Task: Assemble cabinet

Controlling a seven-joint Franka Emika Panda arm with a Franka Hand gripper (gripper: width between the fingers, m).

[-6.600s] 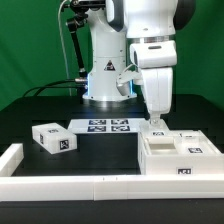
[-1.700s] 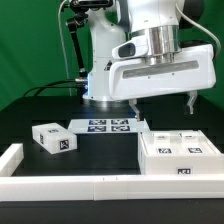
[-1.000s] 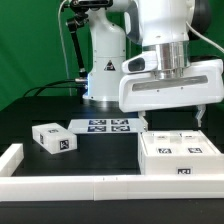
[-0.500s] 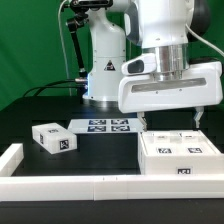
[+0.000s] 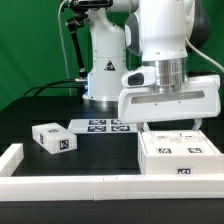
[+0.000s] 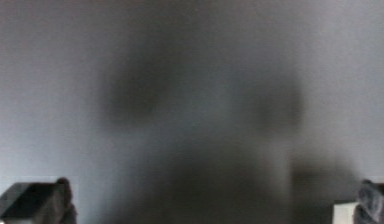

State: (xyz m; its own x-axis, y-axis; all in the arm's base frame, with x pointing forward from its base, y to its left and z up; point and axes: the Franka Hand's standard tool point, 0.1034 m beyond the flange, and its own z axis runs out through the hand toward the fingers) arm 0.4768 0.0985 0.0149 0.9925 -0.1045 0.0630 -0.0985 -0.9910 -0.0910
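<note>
Just behind the cabinet, the gripper hangs with its fingers pointing straight down. The cabinet is a large white box that lies on the black table at the exterior view's right. The jaws stand wide apart and hold nothing. In the wrist view the two fingertips show only at opposite edges, and the field between them is filled by a pale surface too blurred to name. It is judged to be the table top behind the cabinet, seen from close by.

The cabinet therefore lies beside the jaws, not below them. Its long axis runs across the exterior view, and the broad hand is turned so that its opening runs along the same line. Both fingers sit behind the cabinet's far edge, just inside its two ends. Whether they touch it cannot be told.

The arm's last links are stacked upright behind the cabinet, with the wrist vertical. Well apart from the cabinet, toward the exterior view's left, a small tagged drawer block lies loose. The marker board lies between that block and the cabinet, farther back. A low border rail runs along the cabinet's near side.
</note>
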